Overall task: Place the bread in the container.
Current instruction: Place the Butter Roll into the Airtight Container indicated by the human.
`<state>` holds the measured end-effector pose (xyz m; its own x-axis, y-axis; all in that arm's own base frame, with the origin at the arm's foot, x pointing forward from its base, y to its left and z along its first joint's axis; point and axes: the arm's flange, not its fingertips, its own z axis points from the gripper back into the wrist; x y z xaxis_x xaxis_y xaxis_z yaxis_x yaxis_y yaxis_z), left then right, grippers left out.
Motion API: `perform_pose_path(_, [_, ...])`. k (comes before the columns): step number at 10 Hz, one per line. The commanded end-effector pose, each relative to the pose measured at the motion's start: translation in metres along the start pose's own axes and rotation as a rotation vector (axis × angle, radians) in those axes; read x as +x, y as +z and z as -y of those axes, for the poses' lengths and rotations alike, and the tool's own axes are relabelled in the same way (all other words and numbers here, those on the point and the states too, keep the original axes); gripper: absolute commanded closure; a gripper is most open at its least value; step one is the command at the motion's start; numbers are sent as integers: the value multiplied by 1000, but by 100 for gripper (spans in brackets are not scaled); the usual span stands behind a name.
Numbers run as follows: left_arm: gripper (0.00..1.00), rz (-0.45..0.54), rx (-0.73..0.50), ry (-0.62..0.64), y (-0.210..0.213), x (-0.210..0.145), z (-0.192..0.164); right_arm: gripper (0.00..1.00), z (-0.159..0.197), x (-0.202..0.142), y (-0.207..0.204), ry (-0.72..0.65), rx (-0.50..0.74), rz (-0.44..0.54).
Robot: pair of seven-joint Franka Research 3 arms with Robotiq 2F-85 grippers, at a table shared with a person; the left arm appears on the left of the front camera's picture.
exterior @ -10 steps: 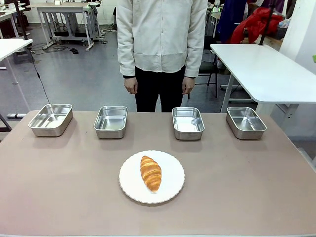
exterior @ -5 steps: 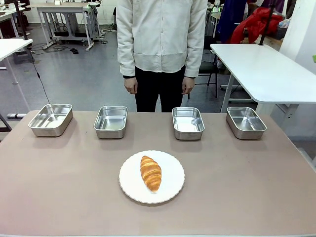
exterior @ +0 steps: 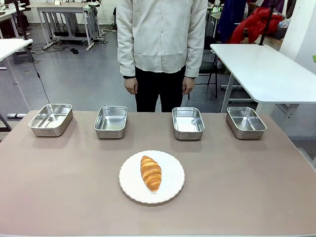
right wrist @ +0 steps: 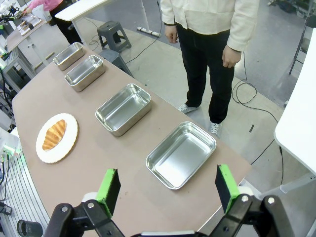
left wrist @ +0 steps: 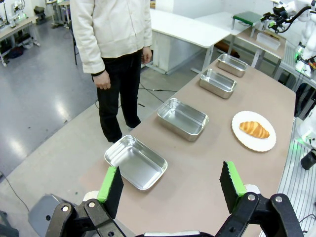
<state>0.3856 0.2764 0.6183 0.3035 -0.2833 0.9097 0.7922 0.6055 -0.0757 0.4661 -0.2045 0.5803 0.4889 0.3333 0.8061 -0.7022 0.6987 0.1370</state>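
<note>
**Position.** The golden-brown, ridged croissant [exterior: 151,173] lies on the round white scalloped plate [exterior: 171,168], near the middle of the brown table [exterior: 59,192] on the robot's side. Its long axis runs roughly away from the robot. Four shiny rectangular stainless-steel pans [exterior: 110,121] stand in a row along the far edge, well apart from the plate, all empty. The frames do not indicate which pan is the target. A person [exterior: 162,44] stands behind the row, hands hanging at the sides.

**Grippers.** The left gripper [left wrist: 171,182] and the right gripper [right wrist: 167,187] both stand with jaws wide apart, holding nothing. Both are raised and well apart from the croissant.

**Handling (judgement).** The croissant is probably light, soft and hollow, with a brittle flaking crust. Firm closure is likely to crush it, and the tapered ends are likely to break off. Take hold across the thick middle section, one pad on each long flank. Close only until the crust gives slightly. Slip risk appears low, since the ridged crust offers grip. The plate may shift if a fingertip drags on it.
</note>
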Motion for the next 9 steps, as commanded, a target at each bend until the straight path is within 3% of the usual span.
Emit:
perform_pose_path(1, [0,12,-8,-16,1,0,1,0,-1,2,0,8,7,7])
perform_pose_path(9, [0,12,-8,-16,1,0,1,0,-1,2,0,8,7,7])
